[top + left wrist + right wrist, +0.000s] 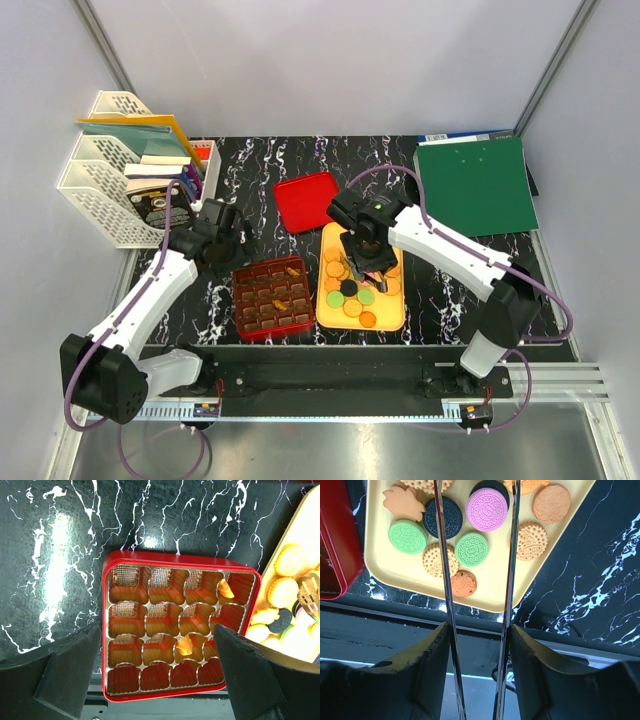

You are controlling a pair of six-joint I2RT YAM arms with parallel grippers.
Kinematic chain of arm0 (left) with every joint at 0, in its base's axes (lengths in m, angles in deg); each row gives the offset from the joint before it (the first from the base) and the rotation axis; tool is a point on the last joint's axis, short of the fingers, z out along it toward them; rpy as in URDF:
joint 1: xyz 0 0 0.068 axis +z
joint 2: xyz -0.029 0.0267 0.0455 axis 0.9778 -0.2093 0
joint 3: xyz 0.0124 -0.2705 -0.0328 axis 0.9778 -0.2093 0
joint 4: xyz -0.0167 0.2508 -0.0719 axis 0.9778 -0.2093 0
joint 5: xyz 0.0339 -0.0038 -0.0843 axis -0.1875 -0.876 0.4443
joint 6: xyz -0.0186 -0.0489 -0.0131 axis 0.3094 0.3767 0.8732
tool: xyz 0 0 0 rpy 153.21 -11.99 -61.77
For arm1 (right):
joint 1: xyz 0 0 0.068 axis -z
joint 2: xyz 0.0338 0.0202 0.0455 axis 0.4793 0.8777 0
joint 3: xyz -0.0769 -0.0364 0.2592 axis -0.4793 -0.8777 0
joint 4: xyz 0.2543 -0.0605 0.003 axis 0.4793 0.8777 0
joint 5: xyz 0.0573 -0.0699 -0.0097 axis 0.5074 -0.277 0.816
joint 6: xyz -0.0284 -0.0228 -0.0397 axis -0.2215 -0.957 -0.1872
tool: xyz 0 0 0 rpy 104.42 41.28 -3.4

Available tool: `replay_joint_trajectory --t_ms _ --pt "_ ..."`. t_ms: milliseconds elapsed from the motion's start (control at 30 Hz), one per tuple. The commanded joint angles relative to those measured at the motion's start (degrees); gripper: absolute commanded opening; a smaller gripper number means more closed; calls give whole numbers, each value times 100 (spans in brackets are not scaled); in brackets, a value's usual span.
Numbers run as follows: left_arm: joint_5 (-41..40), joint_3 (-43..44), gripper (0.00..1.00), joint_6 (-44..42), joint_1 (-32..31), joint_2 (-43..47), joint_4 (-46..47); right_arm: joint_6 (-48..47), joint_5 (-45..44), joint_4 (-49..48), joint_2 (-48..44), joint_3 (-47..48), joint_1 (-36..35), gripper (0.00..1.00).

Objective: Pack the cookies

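Observation:
The cookies lie on a yellow tray; orange, green, pink and black ones show in the right wrist view. Two orange cookies sit in cells of the red grid box. My left gripper is open and empty above the box's back left corner. My right gripper is shut on metal tongs, whose blades stand apart over the tray's cookies. The tong tips are cut off in the right wrist view. One tip shows above the cookies in the left wrist view.
A red lid lies behind the tray. A green folder is at the back right and a white file rack at the back left. The box sits just left of the tray.

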State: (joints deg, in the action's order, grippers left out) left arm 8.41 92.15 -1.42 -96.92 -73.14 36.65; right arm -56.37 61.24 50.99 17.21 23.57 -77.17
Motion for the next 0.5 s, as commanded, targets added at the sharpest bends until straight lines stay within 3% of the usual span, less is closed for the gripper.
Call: replay_joint_trajectory --t_ms 0,467 --pt "56 -45 99 -22 28 87 203 -102 46 -63 94 45 46 54" --pt "56 -36 99 -49 46 69 221 -146 459 -327 199 -325 160 50"
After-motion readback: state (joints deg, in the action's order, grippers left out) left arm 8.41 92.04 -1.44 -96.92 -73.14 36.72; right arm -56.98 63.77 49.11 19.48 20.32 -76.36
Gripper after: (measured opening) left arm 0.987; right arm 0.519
